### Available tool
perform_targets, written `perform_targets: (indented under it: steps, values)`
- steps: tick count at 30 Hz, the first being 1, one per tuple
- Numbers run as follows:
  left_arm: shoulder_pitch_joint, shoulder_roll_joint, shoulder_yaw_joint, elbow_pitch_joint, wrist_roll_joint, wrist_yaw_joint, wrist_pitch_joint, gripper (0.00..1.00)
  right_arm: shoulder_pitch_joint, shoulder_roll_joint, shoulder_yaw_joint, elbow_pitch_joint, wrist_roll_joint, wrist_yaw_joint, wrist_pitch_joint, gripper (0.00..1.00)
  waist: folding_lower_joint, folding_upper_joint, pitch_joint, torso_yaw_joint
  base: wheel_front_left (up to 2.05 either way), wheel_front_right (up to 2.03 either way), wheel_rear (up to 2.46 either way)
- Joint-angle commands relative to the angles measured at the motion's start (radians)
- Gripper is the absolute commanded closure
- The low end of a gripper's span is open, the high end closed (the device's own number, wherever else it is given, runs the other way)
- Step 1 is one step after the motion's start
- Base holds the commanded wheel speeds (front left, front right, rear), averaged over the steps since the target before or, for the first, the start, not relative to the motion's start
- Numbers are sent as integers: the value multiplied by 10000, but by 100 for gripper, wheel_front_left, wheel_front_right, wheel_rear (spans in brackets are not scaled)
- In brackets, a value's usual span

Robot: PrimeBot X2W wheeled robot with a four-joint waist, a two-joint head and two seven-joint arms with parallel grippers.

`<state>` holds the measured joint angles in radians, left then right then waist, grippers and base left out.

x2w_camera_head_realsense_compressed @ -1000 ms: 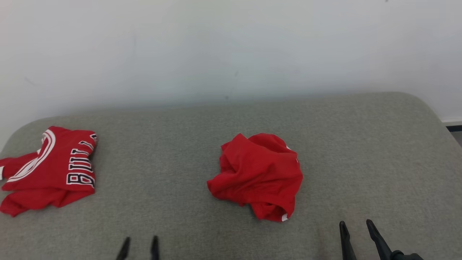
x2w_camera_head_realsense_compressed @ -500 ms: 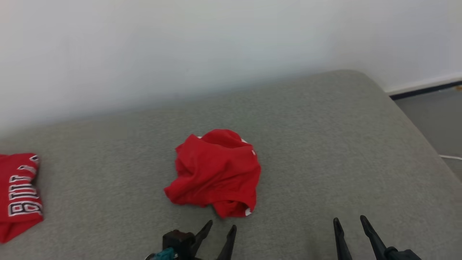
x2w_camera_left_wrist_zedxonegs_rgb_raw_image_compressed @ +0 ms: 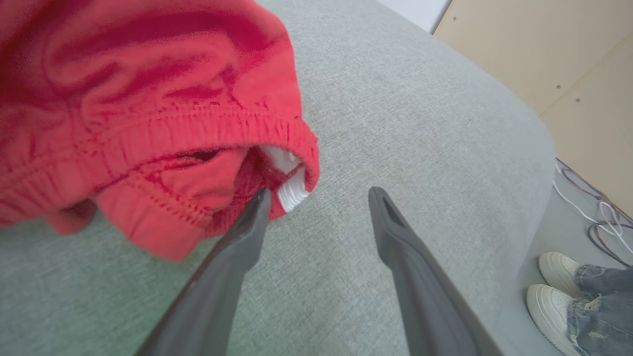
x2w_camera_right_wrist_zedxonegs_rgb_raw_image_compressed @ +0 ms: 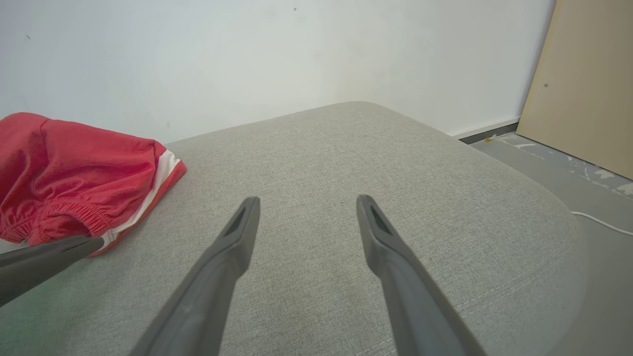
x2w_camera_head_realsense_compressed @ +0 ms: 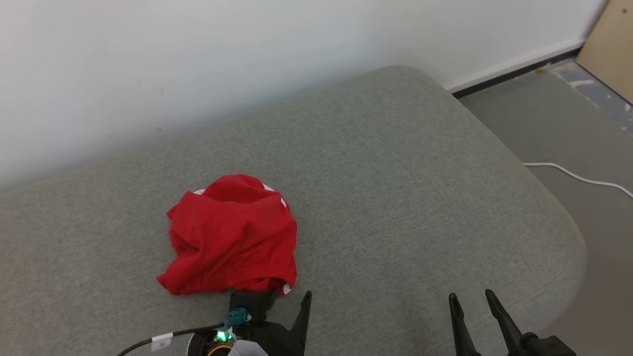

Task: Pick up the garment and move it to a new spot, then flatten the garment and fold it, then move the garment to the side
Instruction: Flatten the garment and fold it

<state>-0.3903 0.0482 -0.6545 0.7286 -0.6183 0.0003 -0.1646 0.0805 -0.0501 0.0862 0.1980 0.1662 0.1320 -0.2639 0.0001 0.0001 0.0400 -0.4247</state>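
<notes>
Gray cushion (x2w_camera_head_realsense_compressed: pixel 395 198) holds the red shorts (x2w_camera_head_realsense_compressed: pixel 232 237) in a crumpled heap, with the left gripper (x2w_camera_left_wrist_zedxonegs_rgb_raw_image_compressed: pixel 320 194) wide open right at their stretchy edge and the right gripper (x2w_camera_head_realsense_compressed: pixel 471 295) open and holding nothing, so picking up, flattening and folding are all not done yet

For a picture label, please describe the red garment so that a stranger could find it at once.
Start from the wide grey cushion against the white wall. Near its front edge, just ahead of the left tool, lies a crumpled red garment. Its gathered waistband and white trim stand out from the plain grey.
</notes>
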Motion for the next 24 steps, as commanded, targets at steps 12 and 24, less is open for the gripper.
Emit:
perform_targets:
  steps: [12, 24]
  values:
    - [-1178, 27, -811, 1042, -1243, 649, 27, 100, -188, -6, 99, -86, 269, -23, -7, 0, -1, -1, 562, -228, 0, 0, 0]
    - [-3186, 21, -1663, -740, -3616, -356, -60, 100, -217, -9, 137, 9, 271, -23, -7, 0, -1, -1, 329, 596, 0, 0, 0]
